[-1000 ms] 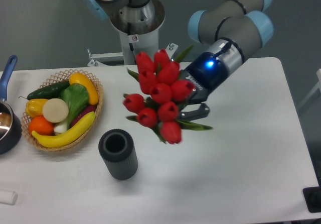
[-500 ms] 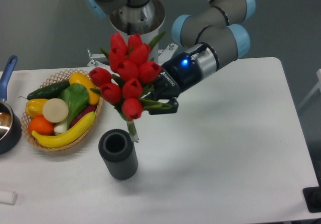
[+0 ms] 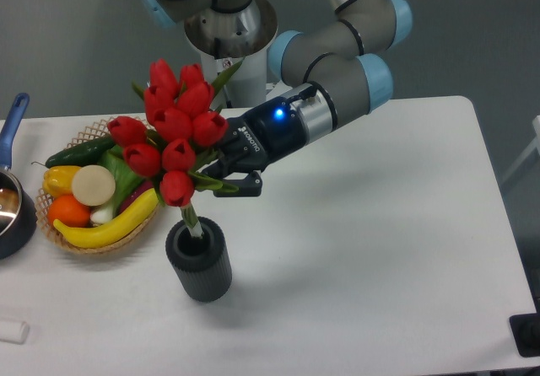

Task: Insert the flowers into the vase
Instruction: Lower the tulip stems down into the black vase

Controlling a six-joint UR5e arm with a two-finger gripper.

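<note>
A: Where are the flowers (image 3: 173,136) right now?

B: Up in the air over the left half of the table (image 3: 396,249), held by the gripper (image 3: 226,176). The red buds lean up and to the left, and the green stems run down from them into the round hole of the vase (image 3: 199,259). The stem ends sit just inside the rim; how deep they go, I cannot tell

A: And the jaws?

B: They are closed around the bunch at its leafy lower part, just under the buds. One dark finger shows below the leaves; the other is hidden behind the flowers.

A: How does the arm lie?

B: It reaches in from the upper right, the wrist nearly level, with a blue light glowing on the wrist ring.

A: What about the vase itself?

B: It stands upright on the table, dark grey and ribbed, just right of the basket (image 3: 160,192) and apart from it. The gripper is above it and a little to the right, not touching it.

A: Anything else around?

B: The wicker basket holds a banana (image 3: 108,224), a cucumber (image 3: 78,151), a yellow pepper (image 3: 57,179), an orange (image 3: 67,212) and some leafy greens. A pot (image 3: 12,207) with a blue handle sits at the left edge, and a small white object (image 3: 13,331) lies near the front left corner
</note>
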